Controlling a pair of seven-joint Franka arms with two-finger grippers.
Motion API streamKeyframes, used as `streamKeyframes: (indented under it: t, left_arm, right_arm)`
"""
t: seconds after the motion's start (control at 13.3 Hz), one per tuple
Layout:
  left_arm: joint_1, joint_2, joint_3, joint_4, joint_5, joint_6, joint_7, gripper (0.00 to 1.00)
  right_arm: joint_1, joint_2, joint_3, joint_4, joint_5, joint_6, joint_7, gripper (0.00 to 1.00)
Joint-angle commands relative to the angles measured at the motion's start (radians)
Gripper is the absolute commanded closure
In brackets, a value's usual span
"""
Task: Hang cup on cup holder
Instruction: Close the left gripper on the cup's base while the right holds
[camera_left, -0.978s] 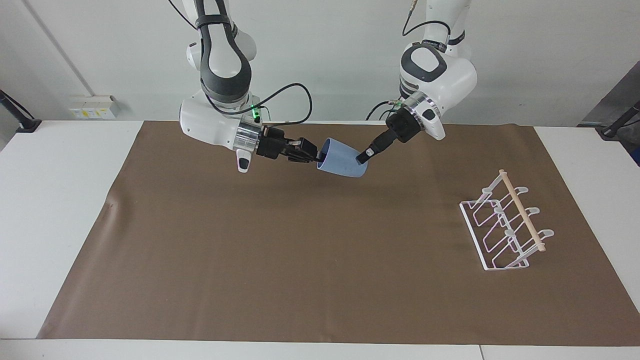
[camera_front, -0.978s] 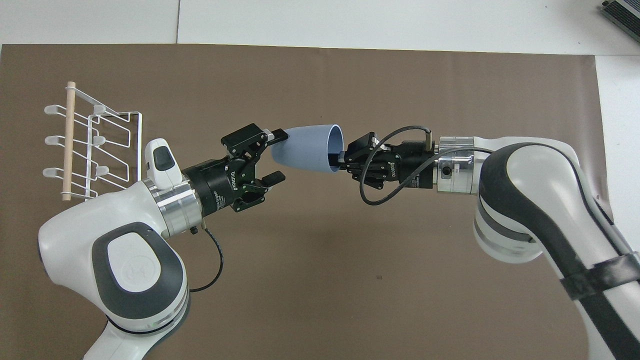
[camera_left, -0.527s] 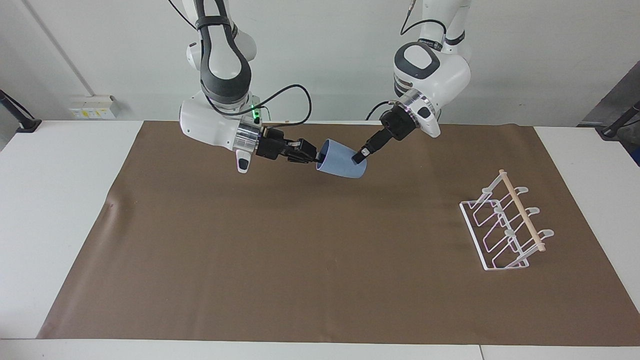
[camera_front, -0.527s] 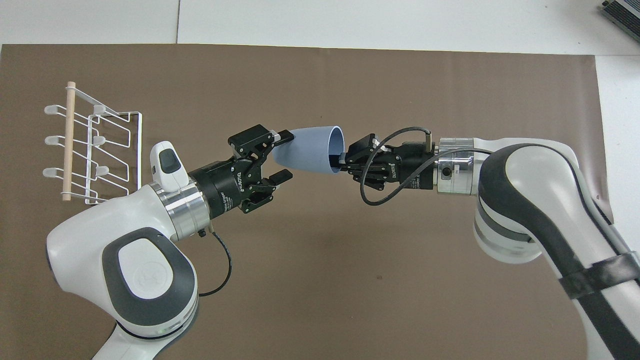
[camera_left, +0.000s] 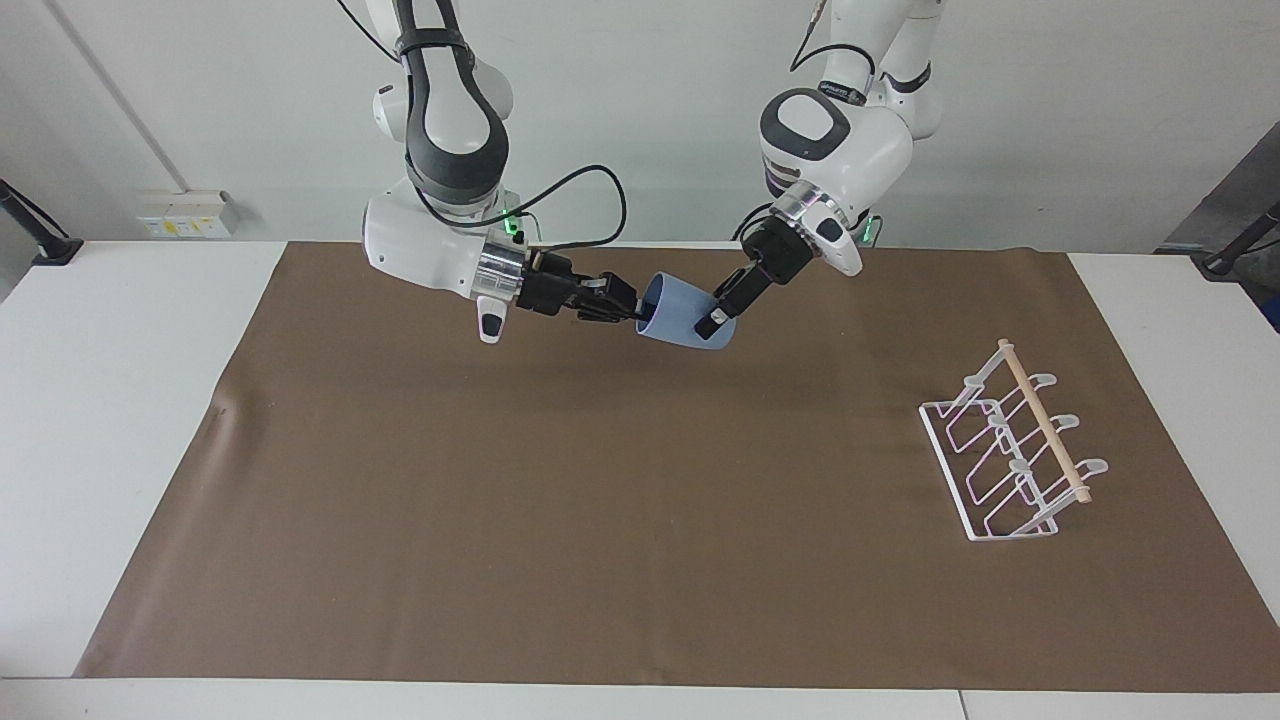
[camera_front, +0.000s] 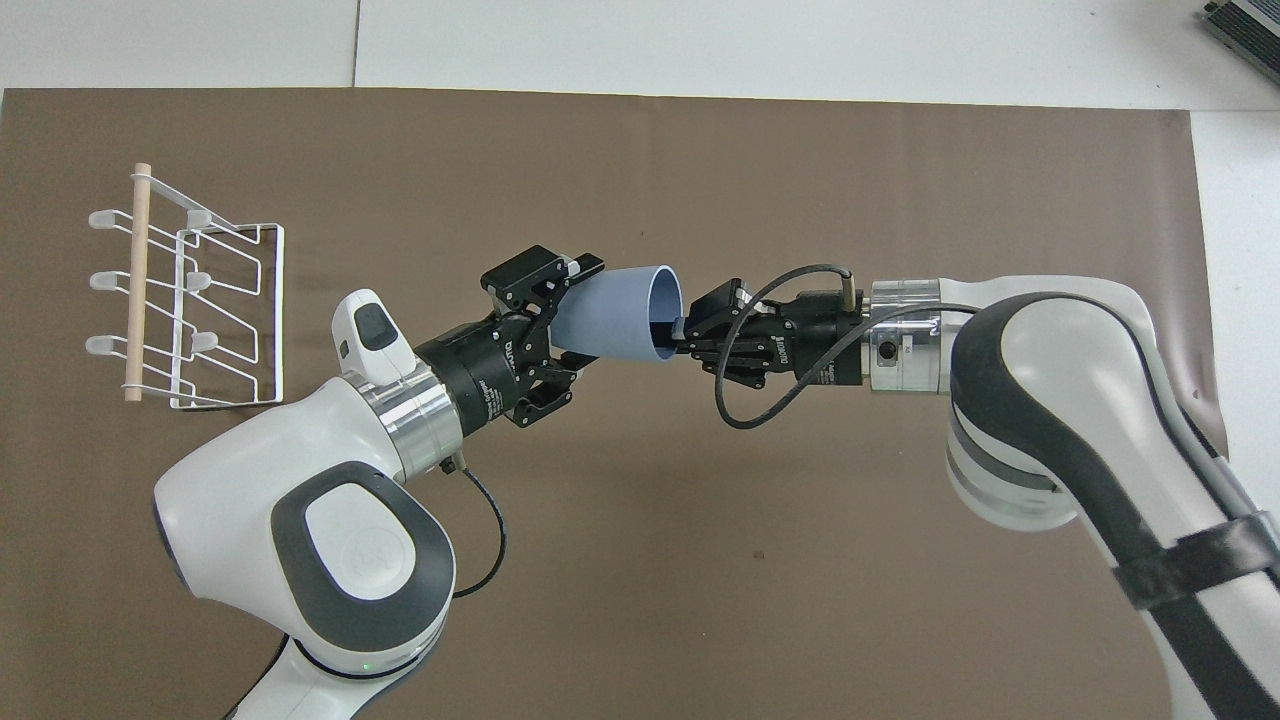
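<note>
The light-blue cup is held on its side in the air over the middle of the brown mat; it also shows in the overhead view. My right gripper is shut on the cup's rim, one finger inside the mouth. My left gripper is open, and its fingers straddle the cup's narrow base. The white wire cup holder with its wooden rod stands on the mat toward the left arm's end, apart from both grippers.
A brown mat covers most of the white table. A wall socket sits at the table's edge by the right arm's end.
My left gripper has moved in over the cup's base, so its open fingers now straddle it. My right gripper has kept its hold and kept the cup about where it was.
</note>
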Motion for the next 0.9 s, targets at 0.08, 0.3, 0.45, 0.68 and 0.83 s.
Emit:
streamKeyframes:
  t: [0.08,0.3,0.45,0.68,0.83]
  left_arm:
    - [-0.002,0.019,-0.004,0.02,-0.013,0.022,-0.005,0.37]
    - [-0.002,0.019,-0.004,0.019,-0.008,0.022,0.007,0.68]
    - [-0.004,0.017,-0.015,0.011,-0.008,0.023,0.004,0.93]
    - [0.001,0.014,-0.018,0.005,-0.008,0.025,0.004,1.0]
    - [0.003,0.016,-0.015,0.003,0.002,0.033,0.006,1.0]
  right_arm:
    - [-0.005,-0.018,0.002,-0.006,-0.023,-0.01,0.002,1.0]
    - [-0.005,-0.018,0.002,-0.003,-0.023,-0.01,0.002,1.0]
    - [-0.005,-0.018,0.002,-0.003,-0.023,-0.01,0.002,1.0]
    - [-0.005,-0.018,0.002,0.0,-0.023,-0.005,0.005,0.9]
    - [-0.005,-0.017,0.002,0.001,-0.024,-0.002,0.001,0.0]
